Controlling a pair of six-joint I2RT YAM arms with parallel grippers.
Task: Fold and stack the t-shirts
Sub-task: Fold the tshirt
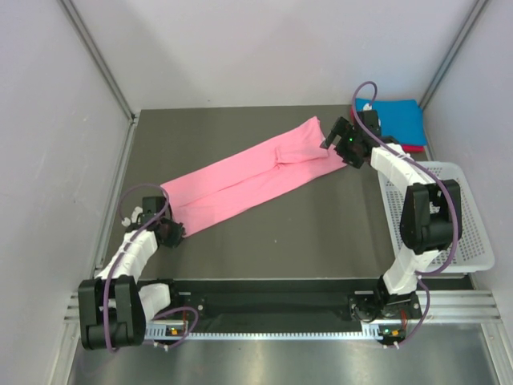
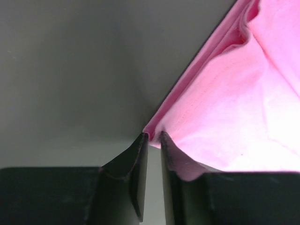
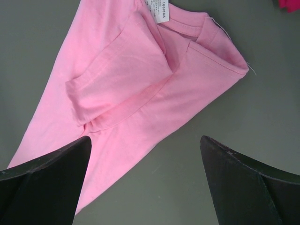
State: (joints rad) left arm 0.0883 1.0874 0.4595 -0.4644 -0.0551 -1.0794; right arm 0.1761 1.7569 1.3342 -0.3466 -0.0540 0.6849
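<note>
The light pink t-shirt (image 1: pixel 248 172) lies folded lengthwise as a long strip, running diagonally from near left to far right. My left gripper (image 1: pixel 170 228) is at its near-left hem end. In the left wrist view the gripper (image 2: pixel 153 135) is nearly closed, pinching the corner of the pink cloth (image 2: pixel 234 103). My right gripper (image 1: pixel 333 136) is open and empty over the collar end. In the right wrist view it (image 3: pixel 145 140) straddles the shirt's edge (image 3: pixel 122 79). The folded bright blue t-shirt (image 1: pixel 397 120) lies on the magenta-red one (image 1: pixel 414 148) at the far right.
A white mesh basket (image 1: pixel 469 224) stands along the right side, beside the right arm. Grey walls enclose the dark table on the left, back and right. A bit of the magenta-red shirt (image 3: pixel 288 3) shows at the top right corner of the right wrist view.
</note>
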